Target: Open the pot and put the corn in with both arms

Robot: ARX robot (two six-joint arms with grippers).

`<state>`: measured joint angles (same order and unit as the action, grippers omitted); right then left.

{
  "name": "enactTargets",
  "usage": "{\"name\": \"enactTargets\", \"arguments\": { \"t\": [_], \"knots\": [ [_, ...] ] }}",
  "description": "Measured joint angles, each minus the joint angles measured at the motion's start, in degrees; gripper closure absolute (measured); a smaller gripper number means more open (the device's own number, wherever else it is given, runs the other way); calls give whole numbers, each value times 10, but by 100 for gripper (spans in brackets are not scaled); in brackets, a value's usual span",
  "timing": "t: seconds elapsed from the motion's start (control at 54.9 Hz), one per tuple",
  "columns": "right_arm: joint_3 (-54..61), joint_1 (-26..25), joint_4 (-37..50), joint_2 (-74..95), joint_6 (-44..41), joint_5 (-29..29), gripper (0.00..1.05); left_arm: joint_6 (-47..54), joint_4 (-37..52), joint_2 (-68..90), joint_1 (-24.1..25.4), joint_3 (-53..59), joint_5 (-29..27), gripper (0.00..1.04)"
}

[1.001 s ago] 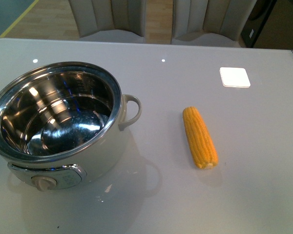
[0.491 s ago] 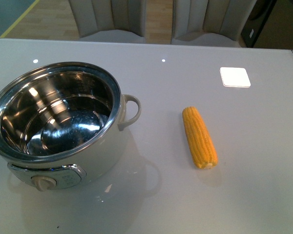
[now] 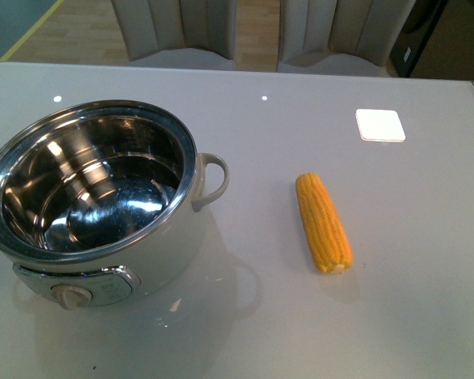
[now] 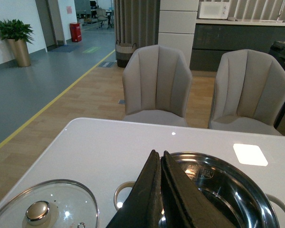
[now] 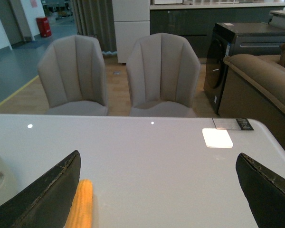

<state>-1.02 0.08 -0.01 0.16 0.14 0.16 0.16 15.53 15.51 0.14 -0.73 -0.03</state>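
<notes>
The cream-white pot [image 3: 103,237] stands open at the left of the table, its steel inside bare. It also shows in the left wrist view [image 4: 228,190]. The glass lid [image 4: 42,209] with a steel knob lies on the table beside the pot. The corn [image 3: 324,223] lies on the table to the right of the pot, tapered end away from me. My left gripper [image 4: 157,156] is shut and empty, above the pot's near rim. My right gripper [image 5: 159,164] is open wide above the table, with the corn [image 5: 81,202] beside one fingertip. Neither arm shows in the front view.
A bright white square patch [image 3: 379,124] lies on the grey table [image 3: 261,126] at the far right. Two beige chairs [image 4: 156,83] stand behind the table's far edge. A brown sofa [image 5: 266,80] and a dark cabinet stand off to the right.
</notes>
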Motion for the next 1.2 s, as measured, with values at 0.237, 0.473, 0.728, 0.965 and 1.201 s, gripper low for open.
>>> {"name": "enactTargets", "arguments": {
  "t": [0.237,0.473,0.728,0.965,1.201],
  "knots": [
    [0,0,0,0,0,0,9,0,-37,-38,0,0,0,102],
    [0,0,0,0,0,0,9,0,-149,-139,0,0,0,102],
    [0,0,0,0,0,0,9,0,-155,-151,0,0,0,81],
    [-80,-10,-191,120,18,-48,9,0,-155,-151,0,0,0,32],
    [-110,41,-209,325,35,-17,9,0,-155,-152,0,0,0,7]
  ]
}}
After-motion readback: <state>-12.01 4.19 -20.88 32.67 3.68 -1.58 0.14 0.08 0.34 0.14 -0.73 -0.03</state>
